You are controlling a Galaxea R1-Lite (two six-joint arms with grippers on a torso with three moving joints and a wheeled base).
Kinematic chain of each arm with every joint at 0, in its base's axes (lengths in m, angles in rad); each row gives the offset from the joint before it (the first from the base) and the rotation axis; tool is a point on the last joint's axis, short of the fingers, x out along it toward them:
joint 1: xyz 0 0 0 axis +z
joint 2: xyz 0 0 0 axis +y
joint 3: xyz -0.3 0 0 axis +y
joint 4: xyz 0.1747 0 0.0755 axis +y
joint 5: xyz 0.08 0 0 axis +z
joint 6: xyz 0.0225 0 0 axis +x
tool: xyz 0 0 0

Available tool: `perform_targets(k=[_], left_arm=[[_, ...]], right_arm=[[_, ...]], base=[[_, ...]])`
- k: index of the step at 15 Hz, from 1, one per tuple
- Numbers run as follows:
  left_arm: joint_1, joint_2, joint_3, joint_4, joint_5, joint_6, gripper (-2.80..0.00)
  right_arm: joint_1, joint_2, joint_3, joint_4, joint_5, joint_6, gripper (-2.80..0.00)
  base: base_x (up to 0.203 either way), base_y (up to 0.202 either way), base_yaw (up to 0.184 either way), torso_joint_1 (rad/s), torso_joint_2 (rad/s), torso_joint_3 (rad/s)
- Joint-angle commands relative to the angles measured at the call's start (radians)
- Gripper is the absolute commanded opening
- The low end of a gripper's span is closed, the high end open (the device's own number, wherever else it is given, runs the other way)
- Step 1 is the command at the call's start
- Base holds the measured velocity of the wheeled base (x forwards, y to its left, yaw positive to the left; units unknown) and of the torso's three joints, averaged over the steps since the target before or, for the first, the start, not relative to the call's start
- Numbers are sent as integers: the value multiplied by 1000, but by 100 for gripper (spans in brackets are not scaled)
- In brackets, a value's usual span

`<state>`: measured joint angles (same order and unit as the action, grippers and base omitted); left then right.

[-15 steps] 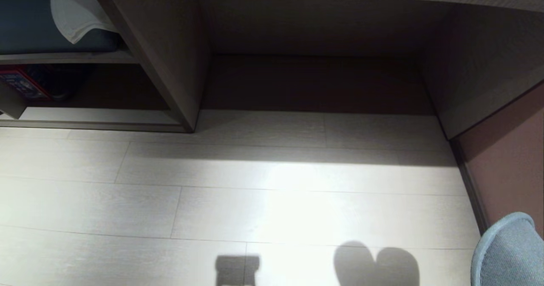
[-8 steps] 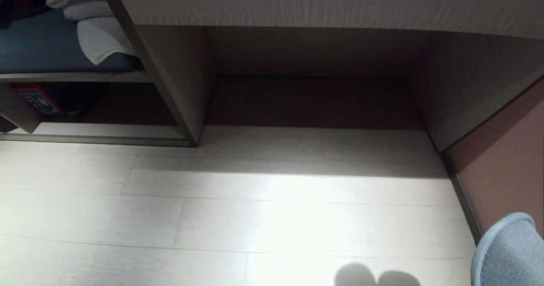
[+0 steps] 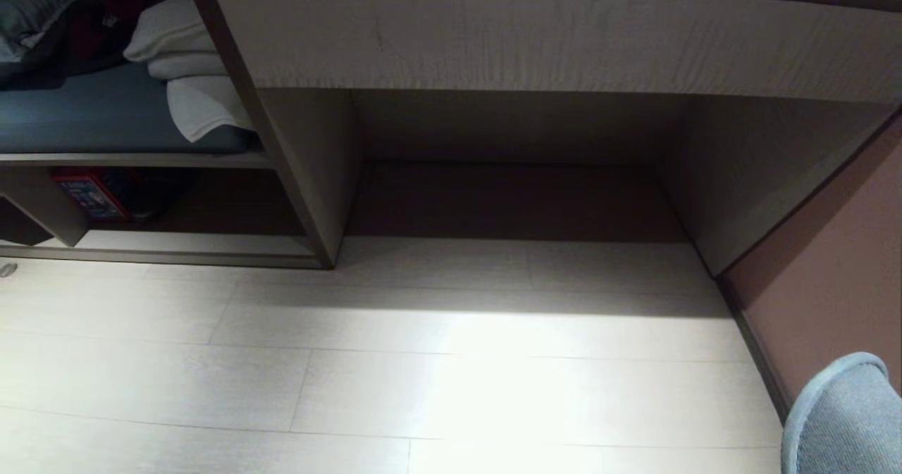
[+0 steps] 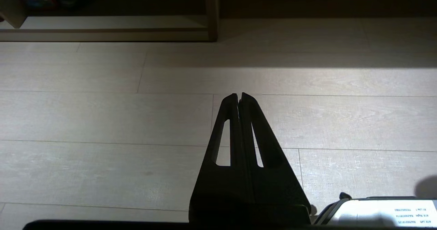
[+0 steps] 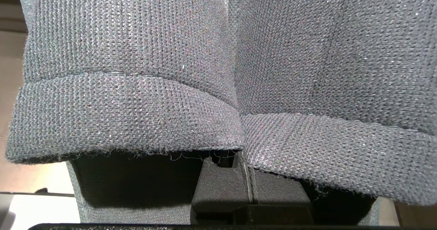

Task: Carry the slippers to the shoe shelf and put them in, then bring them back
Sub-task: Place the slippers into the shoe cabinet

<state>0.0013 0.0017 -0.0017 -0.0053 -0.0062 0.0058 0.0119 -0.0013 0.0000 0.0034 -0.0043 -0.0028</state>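
Pale wood-grain floor (image 3: 437,361) filled most of the head view. The shoe shelf (image 3: 176,243) sat at centre left, not yet reached. The slippers (image 5: 218,86), lower right, were clamped together by the right pincer (image 5: 247,184) for carrying. The left pincer (image 4: 239,98) hung closed, empty.

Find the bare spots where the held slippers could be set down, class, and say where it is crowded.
Free: the pale floor in front of the furniture, and the shoe shelf base board right of its divider. Crowded: the bench above, under folded cloth. The right gripper holds the slippers.
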Motion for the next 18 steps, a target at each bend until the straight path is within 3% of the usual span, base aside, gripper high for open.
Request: perform_targets(k=[1,18], left_arm=[[0,0,0,-1,0,0,-280],[0,0,0,-1,0,0,-280]], right_arm=[[0,1,2,0,0,-2,-280],[0,1,2,0,0,0,-280]], base=[[0,0,0,7,-2,198],[0,0,0,1,1,202]])
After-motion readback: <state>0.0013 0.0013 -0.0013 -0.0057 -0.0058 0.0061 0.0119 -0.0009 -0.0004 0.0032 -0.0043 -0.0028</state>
